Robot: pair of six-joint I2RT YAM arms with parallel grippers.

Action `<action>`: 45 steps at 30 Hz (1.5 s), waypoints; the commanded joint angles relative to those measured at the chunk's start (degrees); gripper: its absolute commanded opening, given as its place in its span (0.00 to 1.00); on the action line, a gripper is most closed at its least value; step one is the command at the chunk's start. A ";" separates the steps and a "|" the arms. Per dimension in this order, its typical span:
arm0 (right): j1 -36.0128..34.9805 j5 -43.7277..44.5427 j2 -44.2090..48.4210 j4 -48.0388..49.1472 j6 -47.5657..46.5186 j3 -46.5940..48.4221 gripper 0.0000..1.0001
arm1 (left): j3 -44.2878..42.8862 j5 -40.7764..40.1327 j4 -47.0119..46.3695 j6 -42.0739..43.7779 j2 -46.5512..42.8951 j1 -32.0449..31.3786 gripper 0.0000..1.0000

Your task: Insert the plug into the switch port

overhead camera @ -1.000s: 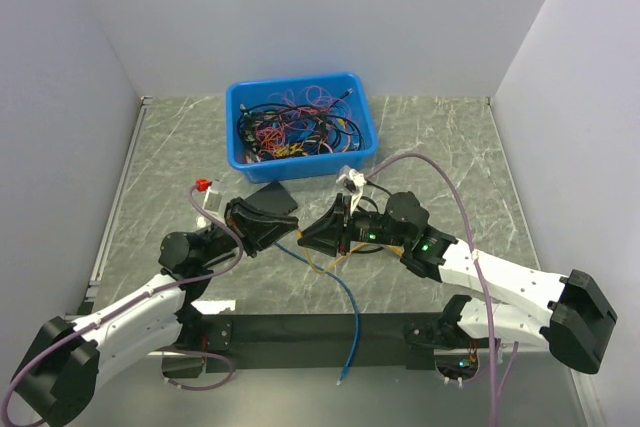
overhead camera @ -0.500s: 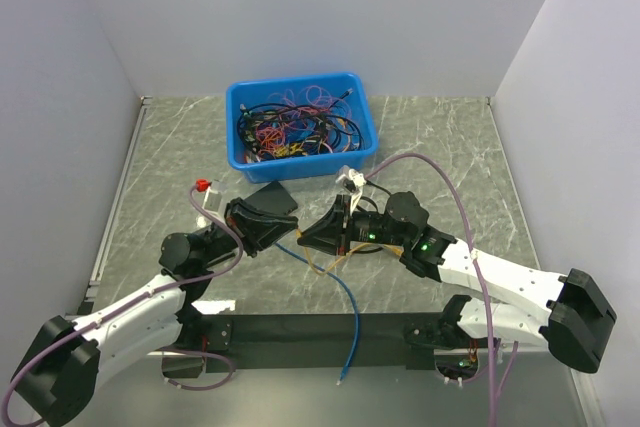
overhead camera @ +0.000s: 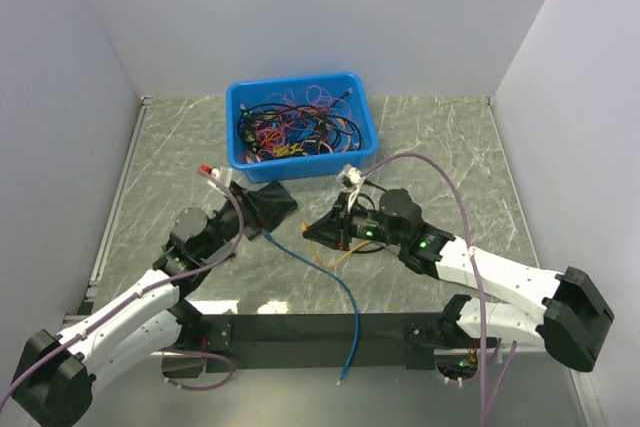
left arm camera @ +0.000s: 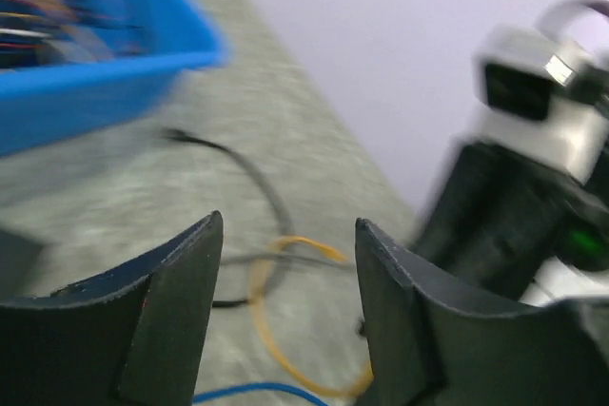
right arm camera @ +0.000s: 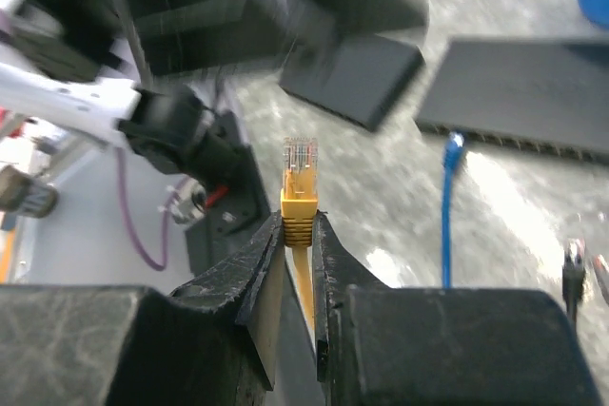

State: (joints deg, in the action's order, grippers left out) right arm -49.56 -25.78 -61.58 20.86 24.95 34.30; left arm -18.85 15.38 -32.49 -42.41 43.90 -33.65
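left gripper (left arm camera: 288, 235): spread, empty | right gripper (right arm camera: 297, 227): pinching plug (right arm camera: 299, 195), frame centre, tip up | cable (overhead camera: 335, 292): lower centre

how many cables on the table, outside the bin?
3. Blue cable runs from the middle to the near edge; yellow cable is pinched in the right gripper; black cable lies beside the yellow loop. More may hide under the arms.

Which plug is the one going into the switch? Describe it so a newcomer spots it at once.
Start at the blue bin at the back of the table; just in front of it the right pincer is clamped on a yellow plug. Its clear tip sticks out beyond the pincer, whereas the blue cable nearby is plugged into the black switch at one end.
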 commanded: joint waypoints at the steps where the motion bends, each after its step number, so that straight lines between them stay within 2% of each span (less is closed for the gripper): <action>1: 0.08 4.68 -4.23 -4.85 -2.71 4.01 0.00 | -5.31 -18.07 17.26 5.32 1.53 1.57 0.66; 2: 0.08 4.95 -7.38 -6.61 -2.71 4.71 0.00 | -6.54 -20.62 18.76 5.24 2.15 2.61 0.70; 4: 0.08 7.39 -10.47 -8.20 -2.98 7.26 0.00 | -7.60 -25.02 22.81 3.49 3.82 4.28 0.72; 6: -0.53 9.42 -14.69 -11.01 -3.24 9.97 0.00 | -9.18 -25.75 25.62 2.16 6.98 7.62 0.72; 12: -3.87 22.77 -24.80 -22.25 -6.93 19.55 0.00 | -12.88 -20.75 27.48 0.49 17.52 18.69 0.69; 17: -8.17 30.43 -34.28 -29.64 -8.07 26.42 0.00 | -12.79 -15.92 21.09 -1.79 24.91 23.45 0.66; 22: -8.98 31.05 -39.14 -31.49 -7.90 30.29 0.00 | -13.49 -14.85 16.76 -2.85 32.11 24.33 0.62; 31: -9.33 35.79 -45.72 -36.68 -9.66 36.44 0.00 | -14.46 -14.50 12.98 -2.94 39.94 25.39 0.57; 45: -10.64 34.57 -51.44 -39.76 -10.89 42.42 0.00 | -11.03 -11.34 13.94 -4.61 39.86 25.39 0.52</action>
State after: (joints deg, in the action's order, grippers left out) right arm -59.66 8.64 -112.40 -18.28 15.00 74.00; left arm -31.05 1.80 -16.97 -45.91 85.36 -8.38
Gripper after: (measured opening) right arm 0.206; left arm 0.527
